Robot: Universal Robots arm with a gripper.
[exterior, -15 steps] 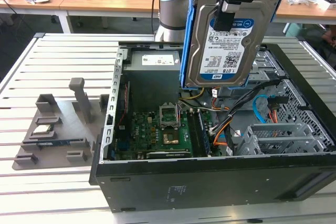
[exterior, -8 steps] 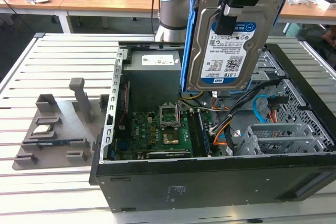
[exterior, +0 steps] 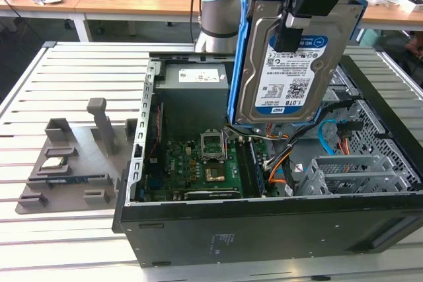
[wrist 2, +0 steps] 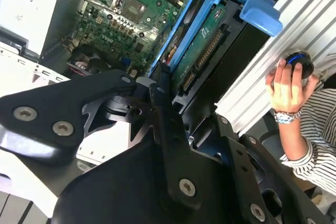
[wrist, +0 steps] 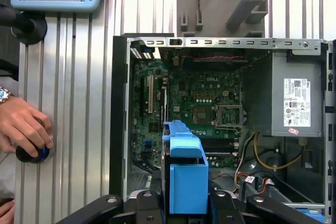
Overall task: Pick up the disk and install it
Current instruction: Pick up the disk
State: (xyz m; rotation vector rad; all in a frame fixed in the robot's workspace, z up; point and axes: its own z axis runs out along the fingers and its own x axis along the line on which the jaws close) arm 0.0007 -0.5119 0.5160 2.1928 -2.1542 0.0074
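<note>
The disk (exterior: 284,74) hangs upright above the open computer case (exterior: 264,232). It is a silver-grey hard drive with a white-and-blue label, clipped in a bright blue frame. My gripper (exterior: 295,31) is shut on its upper end, black fingers on either side. In the second wrist view the disk (wrist 2: 207,35) is edge-on, showing its green board and blue frame, held by my gripper (wrist 2: 170,100). In the first wrist view the disk's blue frame (wrist: 186,174) sticks out from my gripper (wrist: 186,205) over the motherboard (wrist: 194,103).
The case holds a motherboard (exterior: 205,163), a power supply (wrist: 296,95), orange and blue cables, and a grey metal drive bay (exterior: 357,173). A grey fixture (exterior: 73,156) with parts lies on the table at the exterior view's left. A person's hand (wrist: 23,127) rests on a black knob beside the case.
</note>
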